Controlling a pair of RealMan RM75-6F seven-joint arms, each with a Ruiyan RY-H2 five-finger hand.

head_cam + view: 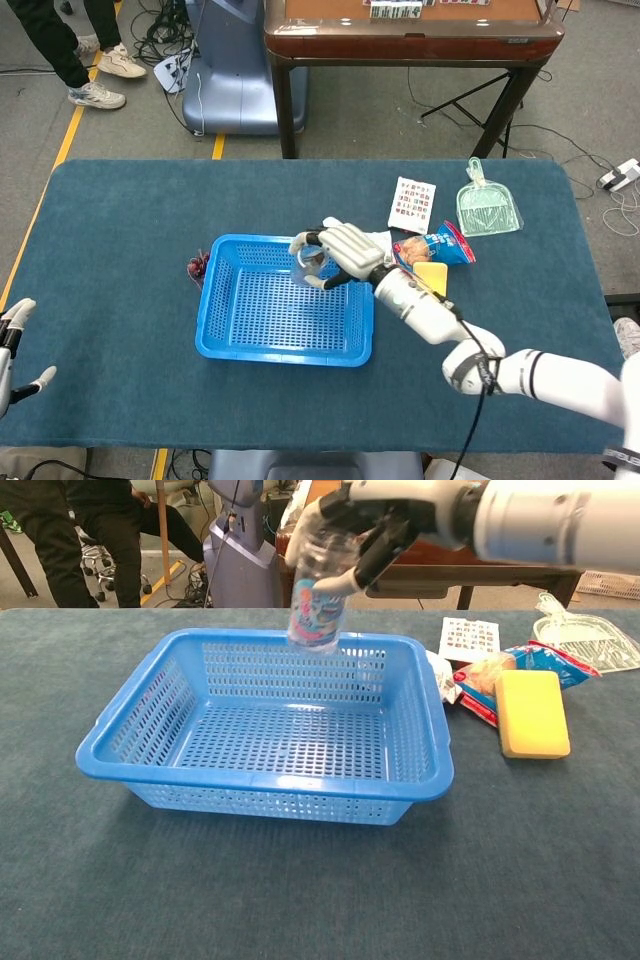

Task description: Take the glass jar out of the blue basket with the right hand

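My right hand grips the glass jar by its upper part and holds it in the air above the far side of the blue basket. The jar is clear with a pink and blue label and hangs slightly tilted. From the head view the right hand covers part of the jar over the basket. The basket holds nothing else. My left hand shows at the left edge off the table, fingers apart and holding nothing.
A yellow sponge, a snack packet, a patterned card and a green dustpan lie right of the basket. A small dark object lies by the basket's left wall. A wooden table stands behind.
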